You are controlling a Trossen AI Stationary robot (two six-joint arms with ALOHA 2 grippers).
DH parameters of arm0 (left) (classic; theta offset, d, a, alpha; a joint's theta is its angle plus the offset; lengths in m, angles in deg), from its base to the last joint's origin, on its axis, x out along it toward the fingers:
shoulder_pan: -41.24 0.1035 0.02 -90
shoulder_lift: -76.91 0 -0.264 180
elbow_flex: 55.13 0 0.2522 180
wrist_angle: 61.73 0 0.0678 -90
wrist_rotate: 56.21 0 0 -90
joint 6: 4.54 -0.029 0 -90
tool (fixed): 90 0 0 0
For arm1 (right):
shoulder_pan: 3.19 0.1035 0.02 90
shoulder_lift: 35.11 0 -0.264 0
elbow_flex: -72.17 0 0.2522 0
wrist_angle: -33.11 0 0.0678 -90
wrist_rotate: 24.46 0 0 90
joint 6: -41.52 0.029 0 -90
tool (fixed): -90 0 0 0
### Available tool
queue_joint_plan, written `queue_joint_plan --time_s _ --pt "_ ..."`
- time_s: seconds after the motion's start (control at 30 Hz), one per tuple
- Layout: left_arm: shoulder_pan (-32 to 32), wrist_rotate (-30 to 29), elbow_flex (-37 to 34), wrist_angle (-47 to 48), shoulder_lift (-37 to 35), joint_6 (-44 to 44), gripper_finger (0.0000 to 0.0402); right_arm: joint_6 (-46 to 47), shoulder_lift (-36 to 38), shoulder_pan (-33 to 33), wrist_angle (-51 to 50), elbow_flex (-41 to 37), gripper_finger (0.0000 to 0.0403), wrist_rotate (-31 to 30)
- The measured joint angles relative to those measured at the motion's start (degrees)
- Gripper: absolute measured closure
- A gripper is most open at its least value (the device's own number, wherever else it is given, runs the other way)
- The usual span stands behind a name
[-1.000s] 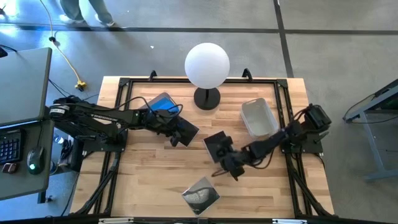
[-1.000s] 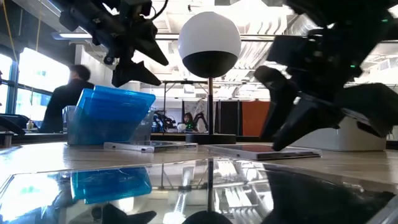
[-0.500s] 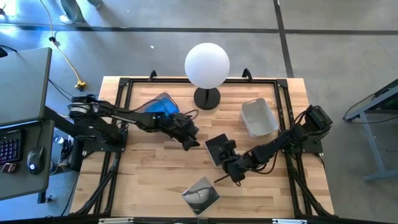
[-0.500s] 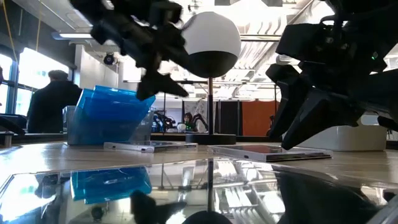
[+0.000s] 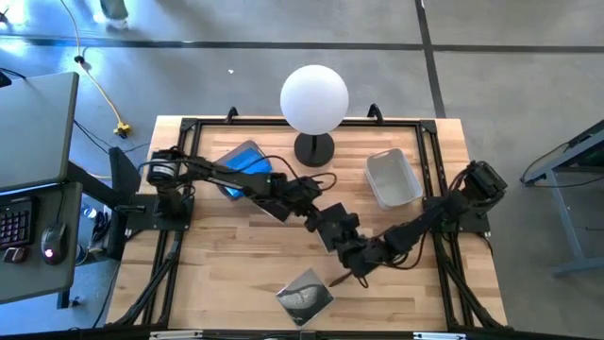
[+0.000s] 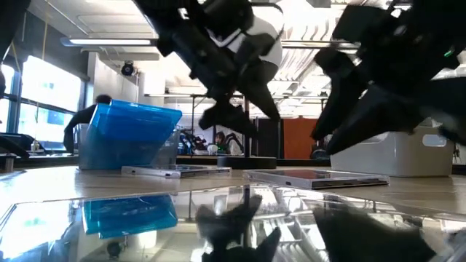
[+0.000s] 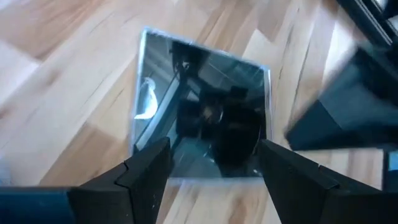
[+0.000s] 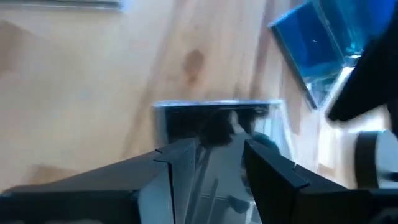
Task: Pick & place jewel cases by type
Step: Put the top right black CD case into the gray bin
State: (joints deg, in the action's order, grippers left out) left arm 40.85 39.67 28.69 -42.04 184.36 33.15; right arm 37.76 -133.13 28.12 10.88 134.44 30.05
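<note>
A glossy dark jewel case (image 5: 329, 227) lies flat mid-table; it also shows in the left wrist view as the dark case (image 7: 202, 118) and in the right wrist view as the dark case (image 8: 214, 115). My left gripper (image 5: 318, 215) hovers open over its far-left side, fingers straddling it (image 7: 214, 180). My right gripper (image 5: 348, 257) is open at its near-right side (image 8: 214, 168), raised above it in the low view (image 6: 331, 138). A second dark case (image 5: 304, 295) lies by the near edge. A third flat case (image 6: 175, 171) rests on the table. Blue cases (image 5: 243, 162) lean in their bin.
A lamp with a white globe (image 5: 314, 99) stands on its base (image 5: 314, 149) at the far middle. A grey bin (image 5: 393, 178) sits at the far right. The bin of blue cases (image 6: 127, 138) is at the far left. Both arms meet mid-table.
My left gripper has swung from beside the blue cases toward the table's right and near edge, arriving over the middle dark case. My right gripper has drifted a little toward the near edge beside that case. The cases have stayed put.
</note>
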Motion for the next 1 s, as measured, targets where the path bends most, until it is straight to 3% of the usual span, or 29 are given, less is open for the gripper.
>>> queue_joint_plan --time_s 0.27,0.53,0.73,1.0 --pt "0.0 -1.9 2.3 0.3 5.4 -1.5 0.0160 9.8 0.0 7.4 -15.1 2.7 0.0269 -4.7" --pt "0.3 -16.5 2.5 -1.0 5.4 -8.2 0.0160 11.3 -0.3 7.2 -15.3 1.9 0.0269 -3.6" --pt "2.7 -10.0 2.5 -2.1 5.8 -6.3 0.0160 10.5 -0.7 4.0 -14.4 1.9 0.0269 1.4" --pt "3.8 -5.3 2.5 -3.3 7.7 -5.7 0.0160 7.8 -0.8 3.6 -13.2 1.9 0.0269 1.9"
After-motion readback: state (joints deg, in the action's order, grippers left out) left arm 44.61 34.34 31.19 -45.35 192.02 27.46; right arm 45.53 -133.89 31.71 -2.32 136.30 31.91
